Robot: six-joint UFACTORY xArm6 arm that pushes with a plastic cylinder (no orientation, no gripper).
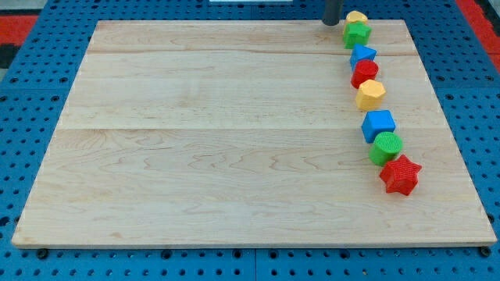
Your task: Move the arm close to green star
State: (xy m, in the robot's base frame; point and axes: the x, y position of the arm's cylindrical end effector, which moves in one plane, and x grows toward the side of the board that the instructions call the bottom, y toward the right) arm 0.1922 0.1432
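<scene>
The green star (358, 33) lies near the view's top right of the wooden board (219, 140), just below a yellow block (356, 17). My tip (332, 23) is at the view's top edge, just left of the yellow block and slightly up and left of the green star, very close to it.
Below the green star a column of blocks runs down the view's right: a blue block (362, 55), a red block (364, 73), a yellow hexagon-like block (370, 94), a blue cube (378, 125), a green round block (386, 147), a red star (400, 175).
</scene>
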